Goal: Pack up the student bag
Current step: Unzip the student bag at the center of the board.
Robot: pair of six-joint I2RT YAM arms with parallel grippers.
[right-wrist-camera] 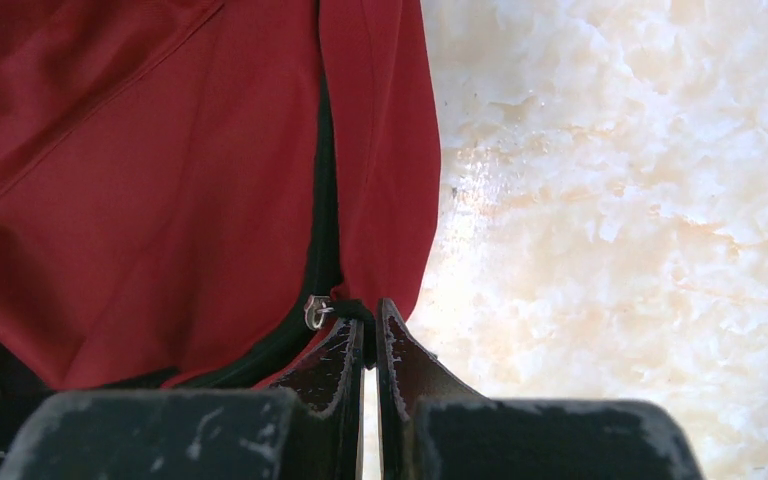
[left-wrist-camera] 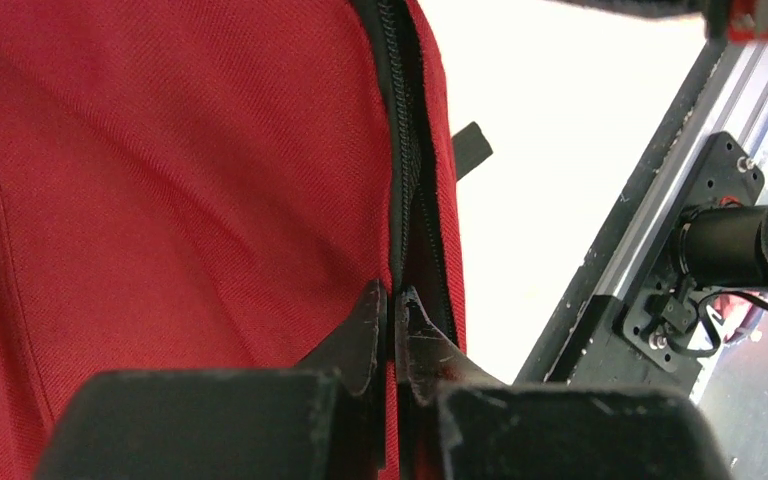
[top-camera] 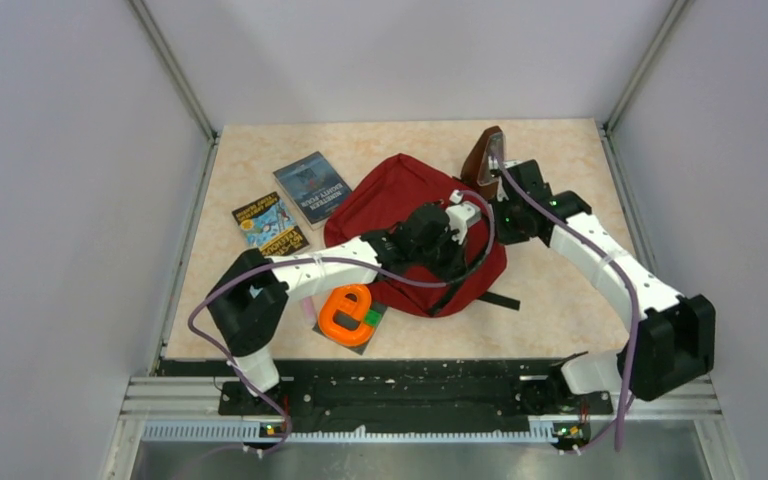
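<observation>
The student bag [top-camera: 390, 200], dark red, lies in the middle of the table. My left gripper [left-wrist-camera: 392, 300] is shut on the bag's fabric edge right beside its black zipper [left-wrist-camera: 405, 120], at the bag's near right side [top-camera: 452, 262]. My right gripper [right-wrist-camera: 370, 318] is shut on the black zipper pull cord next to the small metal slider ring [right-wrist-camera: 315, 312], at the bag's right edge [top-camera: 498, 215]. Red cloth [right-wrist-camera: 160, 200] fills the left of the right wrist view, bare table the right.
Two books [top-camera: 310, 187] [top-camera: 270, 222] lie left of the bag. An orange e-shaped object [top-camera: 347, 312] rests on a green and black item at the near edge. A brown metronome [top-camera: 485, 155] stands behind the right gripper. A black strap [top-camera: 495, 298] trails off the bag.
</observation>
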